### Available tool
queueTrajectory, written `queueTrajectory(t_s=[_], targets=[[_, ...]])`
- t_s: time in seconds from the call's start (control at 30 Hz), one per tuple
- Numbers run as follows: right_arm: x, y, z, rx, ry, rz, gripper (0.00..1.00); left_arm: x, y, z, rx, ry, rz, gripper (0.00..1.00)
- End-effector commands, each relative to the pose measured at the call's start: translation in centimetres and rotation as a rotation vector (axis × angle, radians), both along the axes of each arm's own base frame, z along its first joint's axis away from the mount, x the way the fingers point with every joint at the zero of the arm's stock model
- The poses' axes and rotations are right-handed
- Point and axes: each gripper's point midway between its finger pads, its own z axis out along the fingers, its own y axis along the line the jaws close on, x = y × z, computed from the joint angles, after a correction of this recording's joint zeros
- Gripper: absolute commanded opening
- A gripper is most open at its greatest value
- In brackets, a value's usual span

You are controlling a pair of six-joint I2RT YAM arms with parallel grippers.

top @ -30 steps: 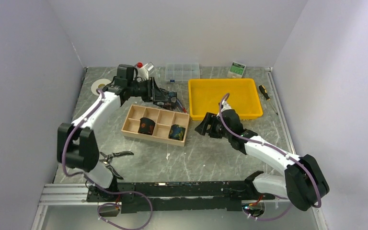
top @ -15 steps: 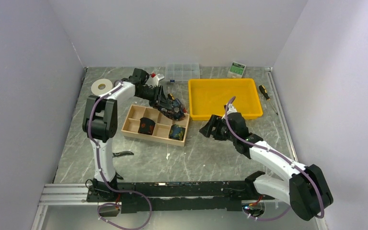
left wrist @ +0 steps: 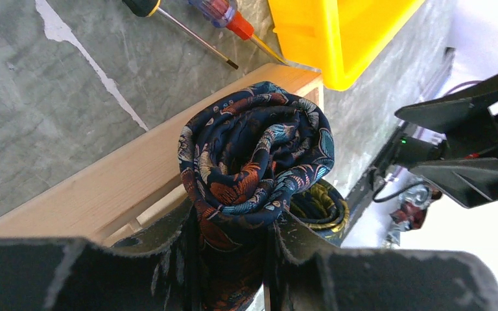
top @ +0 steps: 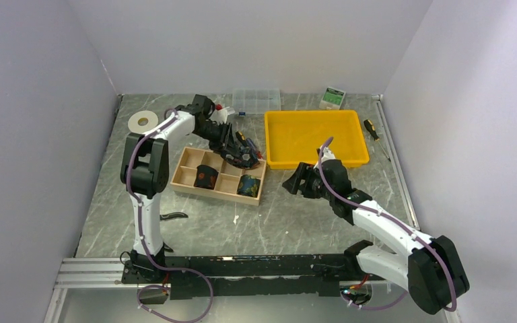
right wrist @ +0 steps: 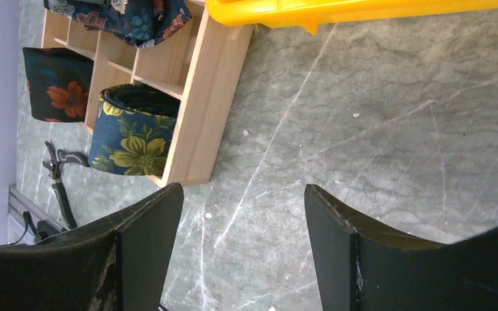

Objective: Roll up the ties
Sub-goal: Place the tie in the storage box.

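A: Starting with the left fingers [top: 237,149]?

B: Narrowed onto a rolled tie [left wrist: 253,155], pinching it from both sides, with the coil end turned toward the wrist camera. Dark fabric, with red, orange and teal print.

A: Where, going by the wooden tray [top: 209,191]?

B: At its far right corner, over the far right compartment. Cannot tell whether touching the wood or just above it.

A: Any more in the tray?

B: 2 more, both rolled. Spotted an orange-flowered tie [top: 206,176] in the near row, left of middle, and a yellow-flowered tie [top: 249,185] in the near right compartment, sticking up past the rim.

A: And the right fingers [top: 296,180]?

B: Spread wide, holding nothing. Hanging above the bare bench [top: 296,222] just right of the tray, aimed toward its right end.

A: Around the tray otherwise?

B: Yellow bin [top: 309,138] to the right of the far right corner, close beside it. Just behind that corner, lying on the bench, a thin-shafted screwdriver [left wrist: 191,42] and an orange-collared screwdriver [left wrist: 233,23]. Pliers [top: 165,217] on the near left side of the tray, apart from it. White tape roll [top: 143,121] off to the far left, and a clear box [top: 256,99] well behind the tray at the back wall.
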Motion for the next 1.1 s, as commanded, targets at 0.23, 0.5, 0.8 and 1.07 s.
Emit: queueTrajectory(t_s=[0.23,0.5,0.8,1.07], targets=[[0.2,-0.3,0.3,0.0,-0.033,-0.003,0.73,-3.0,1.2,-1.2,0.213,-0.025,-0.06,0.03],[0.3,-0.2,0.2,0.011,-0.031,0.0,0.73,-4.7,-0.2,2.6,0.053,-0.059,-0.065,0.03],[0.0,-0.5,0.4,0.011,-0.04,-0.007,0.73,-3.2,2.0,-2.5,0.299,0.006,0.01,0.03],[0.0,-0.8,0.3,0.001,-0.042,-0.012,0.73,-3.1,4.9,-5.2,0.538,0.019,0.026,0.03]])
